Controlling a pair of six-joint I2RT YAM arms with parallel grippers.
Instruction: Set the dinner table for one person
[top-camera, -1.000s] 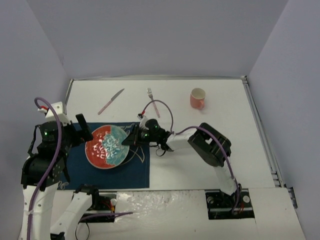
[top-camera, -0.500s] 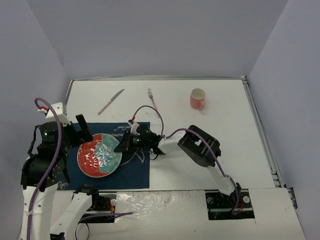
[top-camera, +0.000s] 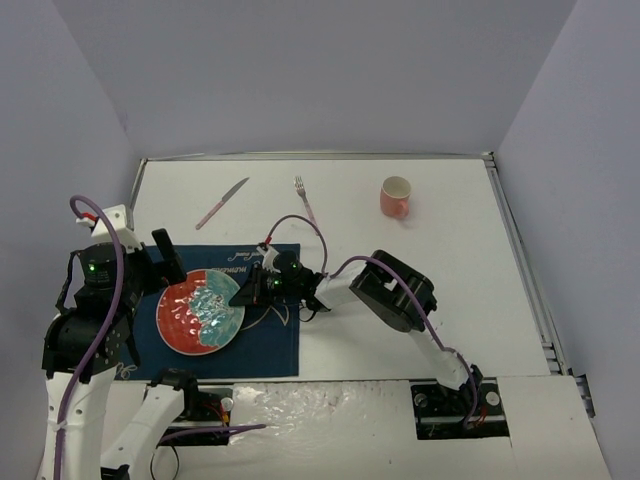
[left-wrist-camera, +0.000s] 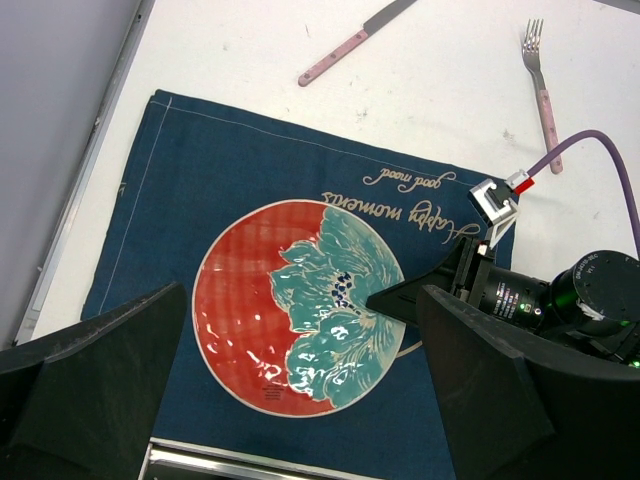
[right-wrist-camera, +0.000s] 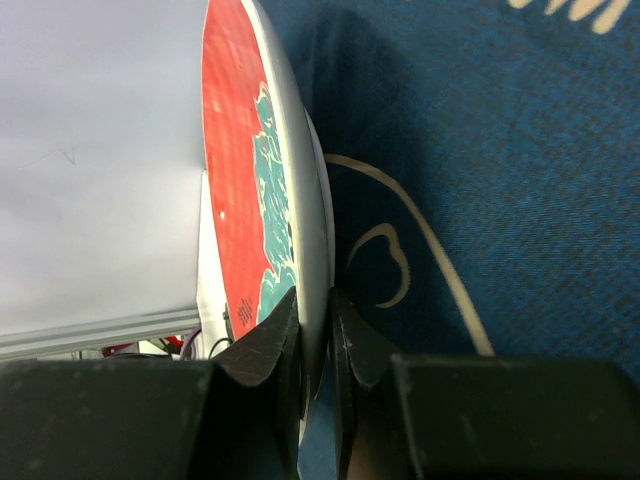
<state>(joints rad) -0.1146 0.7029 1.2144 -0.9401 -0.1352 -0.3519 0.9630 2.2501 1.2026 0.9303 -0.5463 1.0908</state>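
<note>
A red and teal plate (top-camera: 200, 311) is over the navy placemat (top-camera: 272, 345) on the white dinner table (top-camera: 450, 280). My right gripper (top-camera: 243, 295) is shut on the plate's right rim. In the right wrist view its fingers (right-wrist-camera: 270, 345) pinch the rim of the plate (right-wrist-camera: 262, 180) just above the placemat (right-wrist-camera: 480, 150). My left gripper (top-camera: 165, 262) hovers at the mat's left side, wide open and empty. Its view looks down on the plate (left-wrist-camera: 300, 305) and the placemat (left-wrist-camera: 200, 170); the left gripper (left-wrist-camera: 298, 330) straddles both from above.
A pink-handled knife (top-camera: 222, 203) and a pink-handled fork (top-camera: 305, 200) lie on the table beyond the mat. A pink cup (top-camera: 396, 197) stands at the back right. The knife (left-wrist-camera: 360, 40) and fork (left-wrist-camera: 543, 90) also show in the left wrist view.
The right gripper has carried the plate left and toward the near edge, from the mat's upper right part to its middle left. The left arm has not moved.
</note>
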